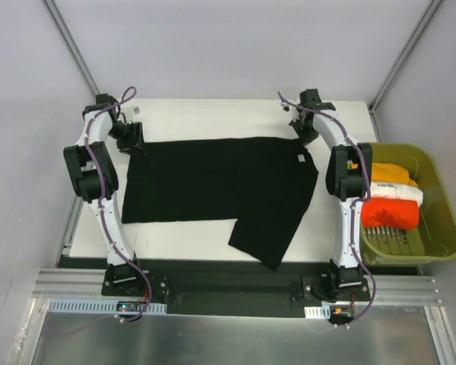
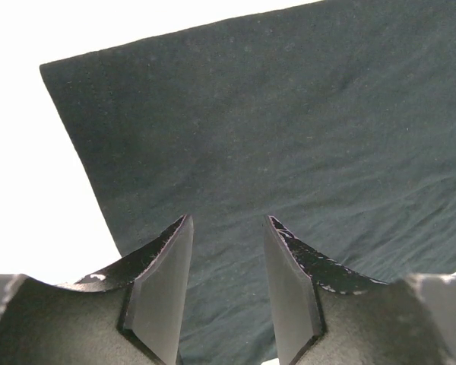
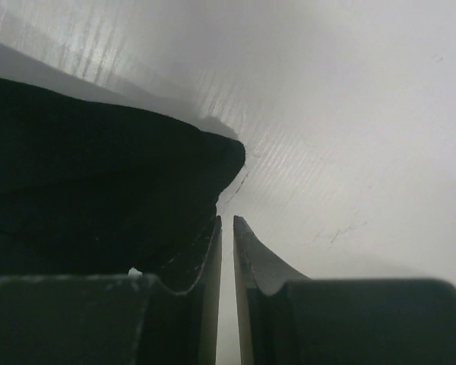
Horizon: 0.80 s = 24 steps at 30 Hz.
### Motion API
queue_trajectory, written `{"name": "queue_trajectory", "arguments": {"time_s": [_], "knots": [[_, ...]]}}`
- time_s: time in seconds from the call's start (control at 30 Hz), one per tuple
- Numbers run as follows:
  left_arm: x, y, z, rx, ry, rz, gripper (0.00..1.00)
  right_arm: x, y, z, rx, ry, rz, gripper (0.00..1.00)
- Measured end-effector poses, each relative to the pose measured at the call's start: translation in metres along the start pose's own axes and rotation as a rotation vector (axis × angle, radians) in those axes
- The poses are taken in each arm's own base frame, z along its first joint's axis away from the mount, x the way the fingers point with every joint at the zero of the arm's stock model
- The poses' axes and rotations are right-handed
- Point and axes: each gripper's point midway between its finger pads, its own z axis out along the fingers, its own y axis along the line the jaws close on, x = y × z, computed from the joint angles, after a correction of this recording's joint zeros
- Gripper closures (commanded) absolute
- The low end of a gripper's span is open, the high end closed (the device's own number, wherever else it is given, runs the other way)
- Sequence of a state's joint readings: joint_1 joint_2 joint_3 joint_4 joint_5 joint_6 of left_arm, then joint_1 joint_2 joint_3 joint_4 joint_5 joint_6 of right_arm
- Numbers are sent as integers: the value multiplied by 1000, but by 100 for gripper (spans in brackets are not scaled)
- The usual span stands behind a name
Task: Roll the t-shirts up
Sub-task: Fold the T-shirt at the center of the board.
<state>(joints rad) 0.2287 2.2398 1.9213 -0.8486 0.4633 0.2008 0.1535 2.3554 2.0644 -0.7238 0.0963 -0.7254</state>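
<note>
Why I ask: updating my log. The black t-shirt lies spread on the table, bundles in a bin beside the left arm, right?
Wrong side: the top view shows the bin of bundles beside the right arm. The black t-shirt is spread on the table.

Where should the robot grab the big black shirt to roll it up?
Pinch the black shirt at its two far corners, from above. It lies flat on the table, so only its thin edge can be lifted.

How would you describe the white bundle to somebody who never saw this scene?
Find the olive-yellow bin right of the table. Three cloth bundles lie inside in a row. The white bundle is the middle one, between an orange bundle and a red-orange bundle.
</note>
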Motion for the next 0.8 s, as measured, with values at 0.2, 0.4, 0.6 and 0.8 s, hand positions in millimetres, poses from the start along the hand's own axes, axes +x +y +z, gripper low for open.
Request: {"name": "queue_trajectory", "arguments": {"time_s": [0.2,0.4,0.6,0.8], "knots": [[-7,3,2,-4,-10,15,57,-5,0,10,-6,-6,1,86],[5,20,26,-25,50,5,57,1,2,22,-11,17,-2,86],[1,25,27,-47,48,14,58,4,-10,24,48,34,2,88],[1,26,26,-56,49,16,58,3,-26,22,129,38,2,89]]}}
